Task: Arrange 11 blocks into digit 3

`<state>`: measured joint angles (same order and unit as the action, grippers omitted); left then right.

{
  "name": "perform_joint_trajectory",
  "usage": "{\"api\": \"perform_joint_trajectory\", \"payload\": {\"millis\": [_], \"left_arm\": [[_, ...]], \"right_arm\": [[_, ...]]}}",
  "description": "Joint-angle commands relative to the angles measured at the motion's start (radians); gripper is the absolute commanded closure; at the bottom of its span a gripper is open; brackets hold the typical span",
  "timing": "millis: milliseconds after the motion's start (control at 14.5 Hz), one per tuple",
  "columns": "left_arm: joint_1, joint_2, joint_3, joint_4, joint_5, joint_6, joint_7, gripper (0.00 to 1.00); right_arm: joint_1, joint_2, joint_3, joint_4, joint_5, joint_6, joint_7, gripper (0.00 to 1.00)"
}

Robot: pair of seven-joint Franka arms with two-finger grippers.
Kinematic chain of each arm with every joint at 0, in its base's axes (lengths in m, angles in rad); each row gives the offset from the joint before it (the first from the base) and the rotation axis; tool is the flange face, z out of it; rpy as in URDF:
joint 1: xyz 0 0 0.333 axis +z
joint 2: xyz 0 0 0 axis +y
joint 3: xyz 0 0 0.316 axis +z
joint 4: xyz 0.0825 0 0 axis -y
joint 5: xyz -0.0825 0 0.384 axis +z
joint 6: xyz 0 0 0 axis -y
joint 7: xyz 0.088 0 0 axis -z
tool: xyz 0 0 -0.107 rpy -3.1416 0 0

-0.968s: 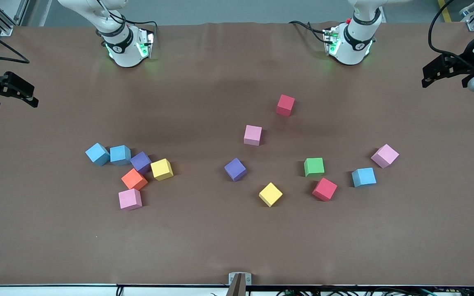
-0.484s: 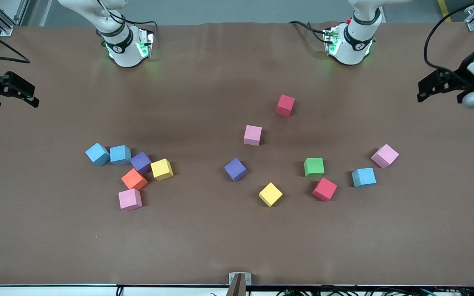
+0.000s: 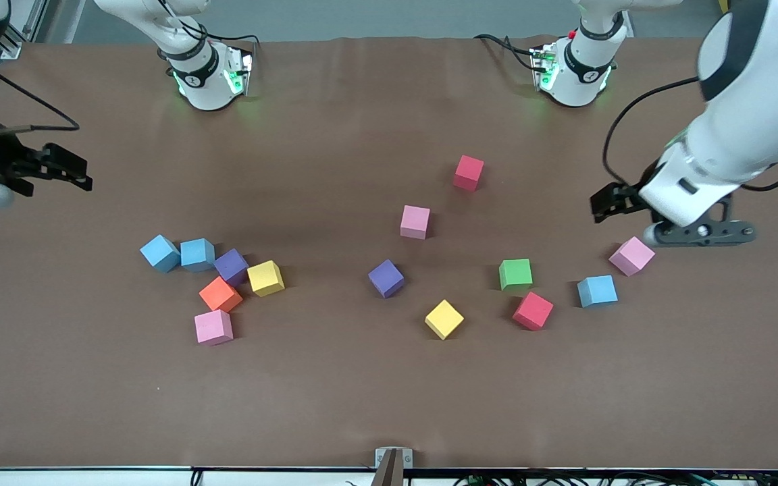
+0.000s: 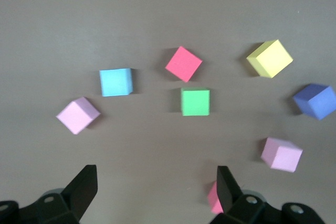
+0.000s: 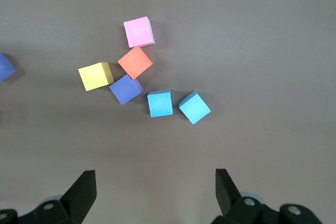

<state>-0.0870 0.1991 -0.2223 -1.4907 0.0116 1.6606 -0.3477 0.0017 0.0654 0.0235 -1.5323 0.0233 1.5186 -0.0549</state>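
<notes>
Looking at the start of the job: no digit 3 laid out yet, all blocks [image 3: 386, 278] loose on the worktop [image 3: 389, 398].

Left gripper [image 3: 600, 206]: fingers spread wide, nothing held, hanging over bare worktop just beside a pink block [image 3: 631, 256] at the left arm's end. Right gripper [image 3: 78, 174]: likewise spread and empty, waiting over bare worktop at the right arm's end.

Risks from here:

- Coming down on that pink block, turned cornerwise to the fingers: likely to catch on corners instead of flat faces, twisting or squirting the block out. Worth turning the wrist first.
- Brushing the blue block [image 3: 597, 291] close by, nearer the camera, with an outer finger.
- Reaching into the packed group at the right arm's end: two blue cubes [image 3: 197, 254], a purple cube [image 3: 231, 266], a yellow cube [image 3: 266, 278] and an orange cube [image 3: 220, 294], some touching. Hardly any room for spread fingers, so neighbours probably shoved aside.
- Miscounting: more blocks on the worktop than the eleven needed, so a risk of a stray extra in the figure.
- Building in the middle with both arms: a possible clash, or a placed cube knocked, leaving gaps in a bar.
</notes>
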Motion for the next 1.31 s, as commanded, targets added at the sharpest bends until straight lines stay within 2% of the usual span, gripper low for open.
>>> {"api": "perform_joint_trajectory", "payload": {"millis": [0,208,484,1038,1245], "left_arm": [[-0.055,0.054,0.0,0.015,-0.001,0.057,-0.121,0.0],[-0.146,0.104,0.0,-0.013,0.004,0.142,-0.31,0.0],[-0.24,0.175,0.0,-0.029,0.004,0.178,-0.466,0.0],[-0.408,0.197,0.001,-0.331,0.01,0.494,-1.161,0.0],[-0.445,0.232,0.0,-0.37,0.01,0.585,-1.42,0.0]], "right_arm": [[0.029,0.033,-0.002,-0.008,-0.005,0.015,-0.002,0.0],[0.044,0.059,-0.002,-0.06,-0.005,0.087,-0.002,0.0],[0.058,0.111,-0.001,-0.118,-0.005,0.199,-0.002,0.0],[0.072,0.304,-0.001,-0.118,-0.003,0.44,-0.002,0.0],[0.078,0.402,0.001,-0.101,-0.003,0.521,-0.002,0.0]]}}
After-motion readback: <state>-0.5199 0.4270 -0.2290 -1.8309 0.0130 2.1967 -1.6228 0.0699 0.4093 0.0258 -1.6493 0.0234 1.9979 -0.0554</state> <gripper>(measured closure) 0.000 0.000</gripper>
